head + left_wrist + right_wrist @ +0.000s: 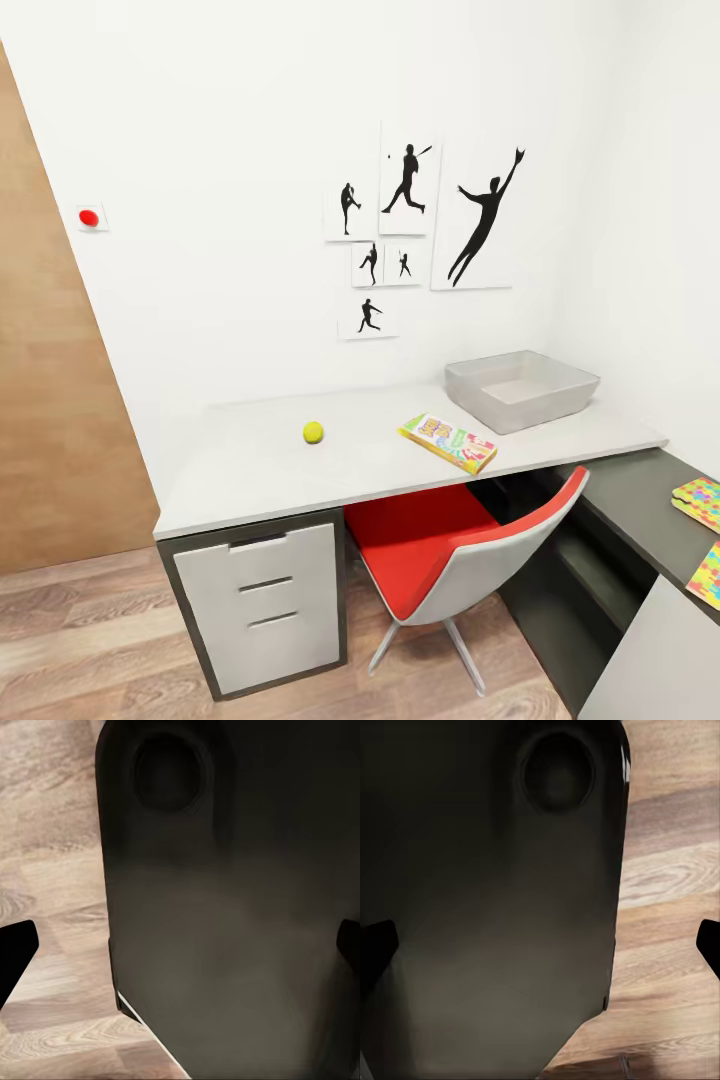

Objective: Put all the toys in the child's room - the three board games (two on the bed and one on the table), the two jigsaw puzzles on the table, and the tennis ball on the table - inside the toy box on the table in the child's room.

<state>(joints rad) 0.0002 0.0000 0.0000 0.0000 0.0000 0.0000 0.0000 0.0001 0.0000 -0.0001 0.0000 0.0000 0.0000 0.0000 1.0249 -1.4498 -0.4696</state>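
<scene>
Here, a child's room corner is seen from the head camera, with a pale grey table (250, 470) set along a white wall. On the table, a yellow-green tennis ball (313, 432) lies alone toward the middle, well apart from the other items. Further toward the corner, a colourful board game (449, 442) lies flat near the front edge, and just behind it the grey toy box (522, 389) stands open-topped, with nothing visible inside it. On the darker side section of the table, at the picture's right edge, two brightly patterned jigsaw puzzles (702, 500) are laid flat, one nearer the corner and one (708, 575) closer to the camera; both are cut off by the frame. A red and grey chair (455, 560) is pushed partly under the table, beside a drawer unit (262, 600) with three drawers. Black silhouettes of ball players are hung on the wall above the table, and a wooden floor is seen below. In the left wrist view, the left gripper (180, 952) is shown with its dark fingertips far apart at the picture's edges, released and holding nothing, in front of a dark robot body panel. In the right wrist view, the right gripper (540, 945) is likewise spread wide and empty.
</scene>
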